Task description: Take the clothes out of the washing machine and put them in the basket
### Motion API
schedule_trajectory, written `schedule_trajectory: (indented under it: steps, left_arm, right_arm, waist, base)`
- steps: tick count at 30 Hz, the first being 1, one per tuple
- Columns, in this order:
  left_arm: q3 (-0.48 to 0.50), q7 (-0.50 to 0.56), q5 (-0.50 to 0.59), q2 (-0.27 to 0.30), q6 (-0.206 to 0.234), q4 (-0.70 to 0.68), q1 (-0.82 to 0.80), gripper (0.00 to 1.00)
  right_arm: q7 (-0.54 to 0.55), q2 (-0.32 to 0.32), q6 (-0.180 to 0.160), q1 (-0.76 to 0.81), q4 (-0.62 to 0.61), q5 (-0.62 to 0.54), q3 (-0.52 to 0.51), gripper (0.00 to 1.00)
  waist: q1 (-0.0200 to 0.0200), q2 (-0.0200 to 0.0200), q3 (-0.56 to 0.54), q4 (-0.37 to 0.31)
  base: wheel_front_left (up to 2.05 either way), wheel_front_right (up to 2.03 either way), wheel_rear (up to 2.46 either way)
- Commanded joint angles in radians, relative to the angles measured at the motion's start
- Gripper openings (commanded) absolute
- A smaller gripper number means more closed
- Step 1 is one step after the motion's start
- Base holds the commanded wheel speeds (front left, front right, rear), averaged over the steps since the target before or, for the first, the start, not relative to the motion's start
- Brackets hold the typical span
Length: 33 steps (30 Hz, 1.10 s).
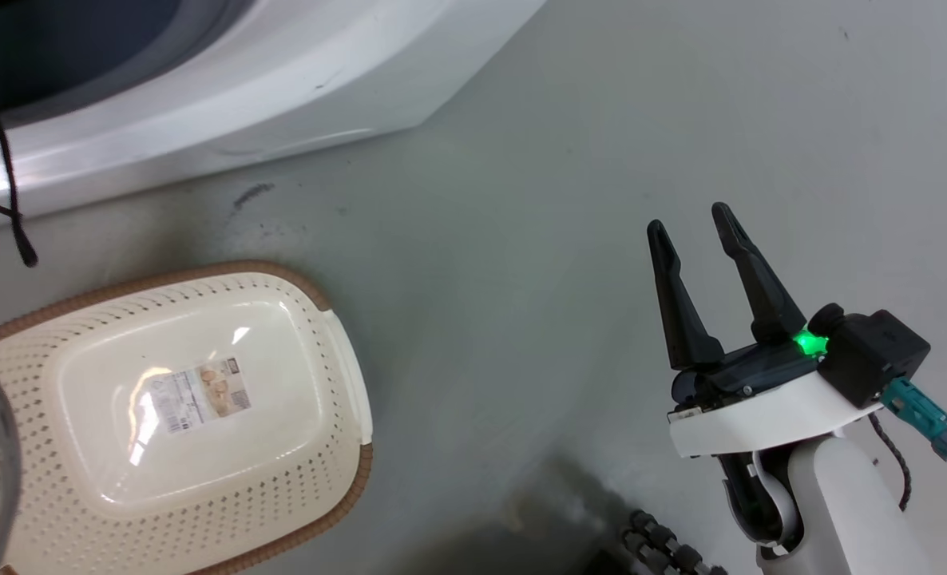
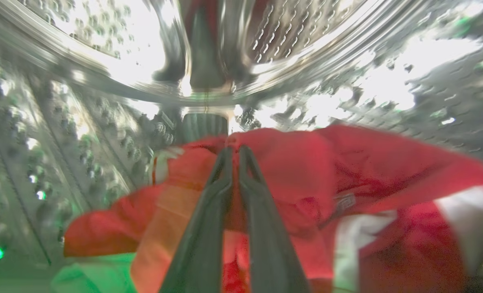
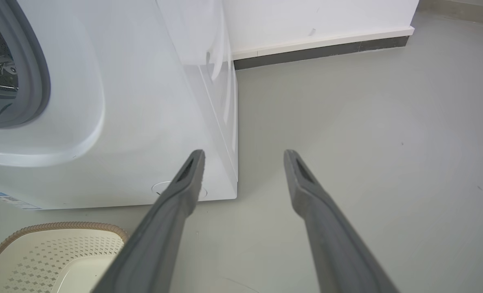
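Inside the shiny perforated drum (image 2: pixel 82 134) of the washing machine (image 1: pixel 226 104), the red clothes (image 2: pixel 306 183) with white panels lie bunched on the drum floor. My left gripper (image 2: pixel 233 151) has its two dark fingers pressed together on a fold of the red fabric. The cream basket (image 1: pixel 178 415) with a brown rim stands on the floor in front of the machine; only a label lies on its bottom. A corner of the basket (image 3: pixel 54 252) appears in the right wrist view too. My right gripper (image 1: pixel 691 225) hovers open over bare floor, right of the basket, nothing between its fingers.
The washing machine's white front (image 3: pixel 123 122) and grey porthole ring (image 3: pixel 38 81) stand left of the right gripper. A dark skirting strip (image 3: pixel 319 51) runs along the wall behind. A black cable (image 1: pixel 6 192) hangs at the left. The grey floor (image 1: pixel 521 239) lies between basket and right arm.
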Motion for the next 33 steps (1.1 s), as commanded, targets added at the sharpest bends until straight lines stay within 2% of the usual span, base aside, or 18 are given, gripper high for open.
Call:
schedule_trajectory:
  steps: [1, 5, 9, 12, 17, 33]
  left_arm:
    - [-0.003, -0.061, -0.002, -0.013, -0.003, -0.008, 0.033, 0.0]
    - [0.01, -0.207, -0.032, -0.041, -0.015, 0.003, 0.103, 0.0]
    - [0.021, -0.26, -0.063, -0.073, -0.029, 0.004, 0.17, 0.0]
    - [0.032, -0.269, -0.076, -0.091, -0.035, -0.019, 0.239, 0.0]
    - [0.053, -0.27, -0.088, -0.12, -0.044, -0.143, 0.386, 0.0]
    - [0.1, -0.271, -0.093, -0.21, -0.12, -0.412, 0.759, 0.0]
  right_arm:
    - [-0.004, 0.0, 0.0, 0.008, 0.005, -0.013, -0.01, 1.0]
    - [-0.004, 0.0, 0.0, 0.028, 0.014, -0.028, -0.028, 1.0]
    - [-0.004, 0.0, 0.0, 0.054, 0.027, -0.045, -0.045, 1.0]
    - [-0.004, 0.0, 0.0, 0.078, 0.041, -0.055, -0.053, 1.0]
    - [-0.004, 0.0, 0.0, 0.119, 0.062, -0.064, -0.062, 1.0]
    - [0.02, 0.0, 0.0, 0.266, 0.081, -0.07, -0.088, 1.0]
  waist:
    - [0.0, 0.0, -0.046, 0.028]
    - [0.0, 0.0, -0.112, 0.054]
    - [0.0, 0.0, -0.184, 0.078]
    - [0.0, 0.0, -0.242, 0.094]
    - [0.0, 0.0, -0.342, 0.117]
    - [0.0, 0.0, -0.627, 0.193]
  base:
    - [0.0, 0.0, 0.0]
    - [0.0, 0.0, 0.0]
    - [0.0, 0.0, 0.0]
    - [0.0, 0.0, 0.0]
    - [0.0, 0.0, 0.0]
    - [0.0, 0.0, 0.0]
